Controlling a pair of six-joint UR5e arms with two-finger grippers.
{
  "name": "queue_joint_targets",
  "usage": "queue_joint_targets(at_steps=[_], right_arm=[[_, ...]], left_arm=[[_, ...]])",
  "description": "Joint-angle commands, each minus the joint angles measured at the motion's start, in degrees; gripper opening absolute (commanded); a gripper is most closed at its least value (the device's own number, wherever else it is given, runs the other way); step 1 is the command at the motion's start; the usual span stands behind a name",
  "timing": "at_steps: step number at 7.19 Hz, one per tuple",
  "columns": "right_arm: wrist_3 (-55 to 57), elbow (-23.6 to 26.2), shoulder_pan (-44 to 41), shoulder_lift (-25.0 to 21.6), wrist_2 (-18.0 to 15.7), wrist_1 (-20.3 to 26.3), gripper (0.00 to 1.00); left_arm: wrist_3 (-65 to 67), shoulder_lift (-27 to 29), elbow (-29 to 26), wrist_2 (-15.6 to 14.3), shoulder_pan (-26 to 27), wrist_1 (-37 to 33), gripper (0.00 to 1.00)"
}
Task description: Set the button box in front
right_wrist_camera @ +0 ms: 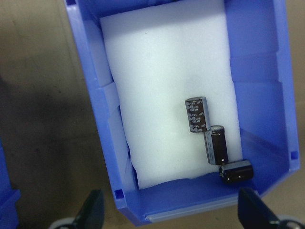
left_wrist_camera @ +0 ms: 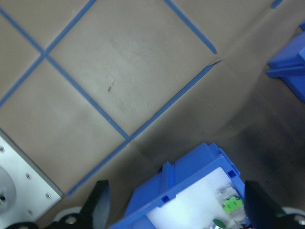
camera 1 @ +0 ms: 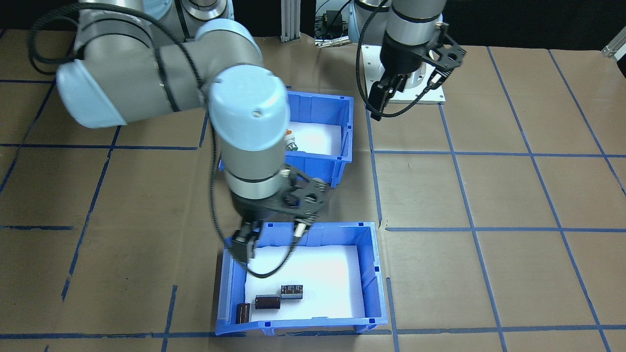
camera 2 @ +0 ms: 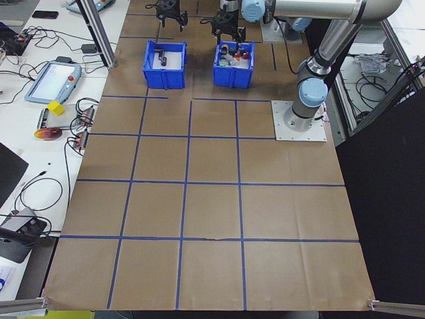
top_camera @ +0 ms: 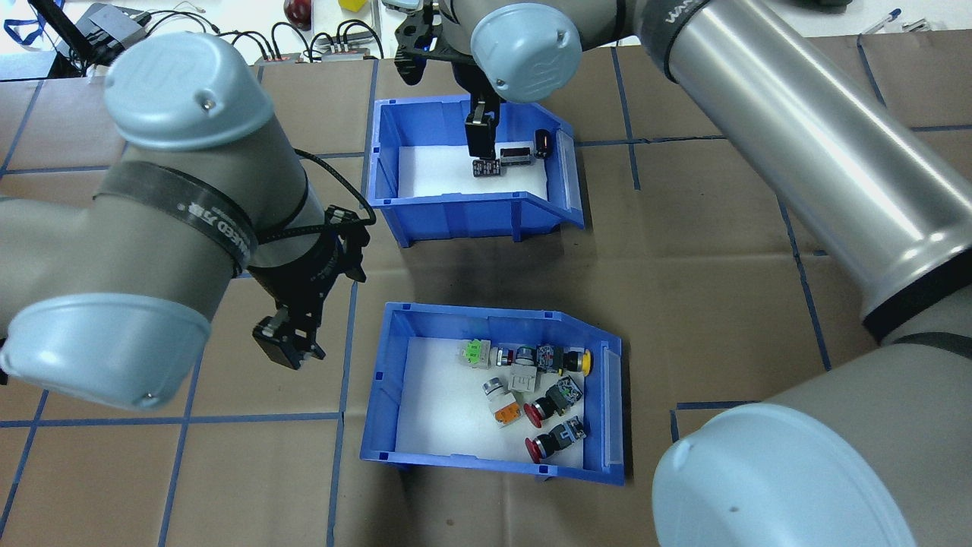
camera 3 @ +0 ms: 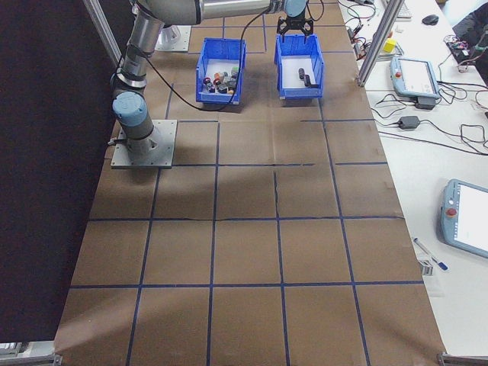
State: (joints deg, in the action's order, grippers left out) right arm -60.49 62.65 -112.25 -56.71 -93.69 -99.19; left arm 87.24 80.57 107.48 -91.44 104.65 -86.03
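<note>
Button box: blue bin with a white foam floor, on the table close to the robot's base. It holds a loose cluster of push buttons with red, orange, yellow and green caps. I read its long axis as running across the table, left to right.

Left claw: I see it hanging just beside the button box's left wall, off its far-left corner, not touching. From its wrist camera the two fingers stand wide apart with nothing between them, and the box corner sits just below and to the right of centre.

Nearer arm: the left one, by my judgement. The box lies to that claw's right, so a short sideways reach to the left wall would meet it.

Capacitor bin: the same kind of blue bin, further out from the robot, directly beyond the button box with bare table between them. It holds only three dark cylinders.

Right claw: I see it poised above the capacitor bin's foam, fingers spread and empty in its own wrist view.

Task standing: the button box is not yet in front; the capacitor bin occupies the far spot.
</note>
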Motion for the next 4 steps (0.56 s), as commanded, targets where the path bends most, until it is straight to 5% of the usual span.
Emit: queue_joint_targets(at_steps=[1, 4], right_arm=[[-4.98, -0.16, -3.4, 1.86, 0.18, 0.13, 1.0], [-4.9, 0.89, -5.0, 4.14, -0.17, 0.05, 1.0]], left_arm=[[16.86, -0.76, 9.19, 1.09, 7.12, 10.44, 0.99], [28.46, -1.03, 20.65, 1.44, 12.83, 21.34, 0.99]])
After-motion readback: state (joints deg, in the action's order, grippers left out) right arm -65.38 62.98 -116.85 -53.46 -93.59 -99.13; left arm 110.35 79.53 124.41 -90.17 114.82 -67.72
